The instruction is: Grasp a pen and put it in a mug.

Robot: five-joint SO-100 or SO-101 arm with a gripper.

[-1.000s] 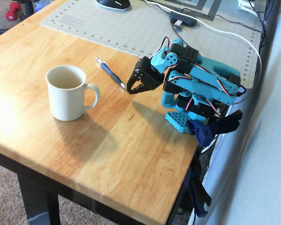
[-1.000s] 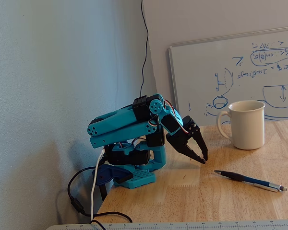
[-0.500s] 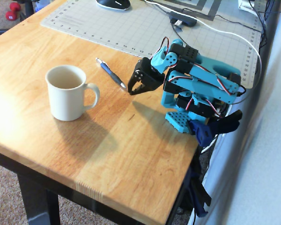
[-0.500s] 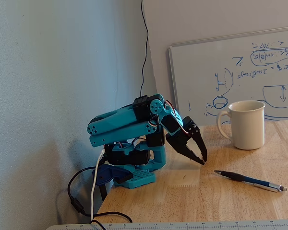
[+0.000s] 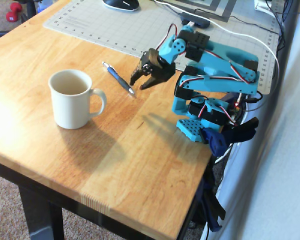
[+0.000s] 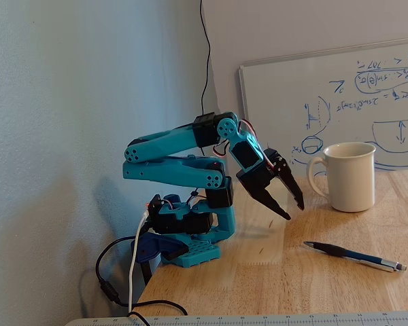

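The dark-blue pen with silver ends lies flat on the wooden table; in the fixed view it lies in the right foreground. The cream-white mug stands upright to the pen's left in the overhead view, handle to the right; the fixed view shows it at the back right. My gripper is open and empty, its black fingers pointing down, just right of the pen's tip and above the table. In the fixed view it hangs above the table, left of the pen.
A grey cutting mat covers the table's far part, with a computer mouse on it. The arm's blue base is clamped at the table's right edge, with cables there. A whiteboard leans on the wall behind the mug.
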